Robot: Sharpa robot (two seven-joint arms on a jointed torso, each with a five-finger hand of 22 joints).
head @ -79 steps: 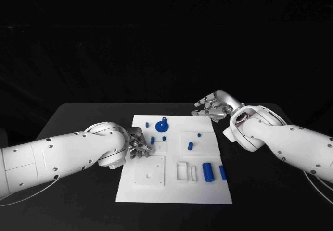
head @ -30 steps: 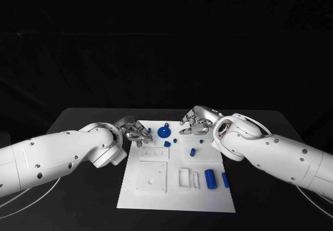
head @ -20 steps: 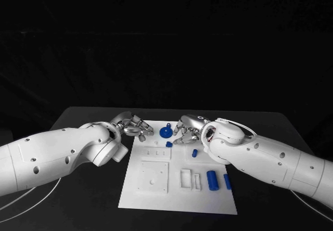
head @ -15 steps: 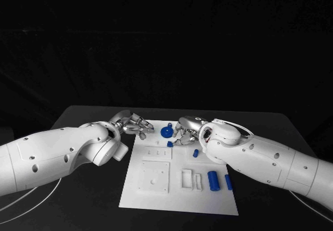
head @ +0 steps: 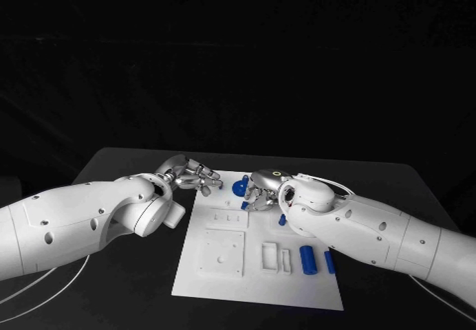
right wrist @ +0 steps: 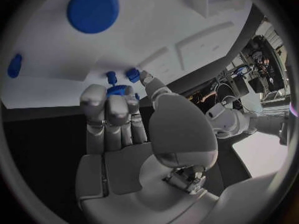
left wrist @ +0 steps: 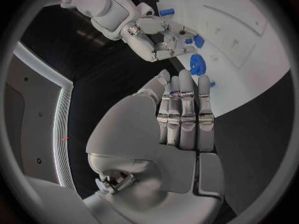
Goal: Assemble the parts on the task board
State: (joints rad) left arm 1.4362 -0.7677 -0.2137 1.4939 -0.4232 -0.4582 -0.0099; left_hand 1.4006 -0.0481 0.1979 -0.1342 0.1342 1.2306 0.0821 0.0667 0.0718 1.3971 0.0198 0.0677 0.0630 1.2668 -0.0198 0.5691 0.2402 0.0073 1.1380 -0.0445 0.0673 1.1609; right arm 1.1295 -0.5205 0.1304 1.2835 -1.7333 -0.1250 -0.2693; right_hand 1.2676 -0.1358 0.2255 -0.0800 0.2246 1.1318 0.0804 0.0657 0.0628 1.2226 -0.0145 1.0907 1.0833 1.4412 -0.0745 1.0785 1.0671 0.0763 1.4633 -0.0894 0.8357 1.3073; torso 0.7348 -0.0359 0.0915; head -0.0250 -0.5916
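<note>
The white task board lies in the middle of the black table. A blue round part with a knob stands near its far edge, also seen as a disc. My right hand hangs just right of it, fingers bent down over a small blue part. The fingertips are at that part and the thumb stands apart from them. My left hand hovers at the board's far left corner with straight fingers, holding nothing.
Two blue cylinders lie side by side on the board's right side, and a small blue peg lies beside my right forearm. White raised blocks sit on the board's near half. Black table surrounds the board.
My right hand has come from beyond the board's far right corner down to the small blue part. My left hand has moved from the board's left edge to its far left corner.
</note>
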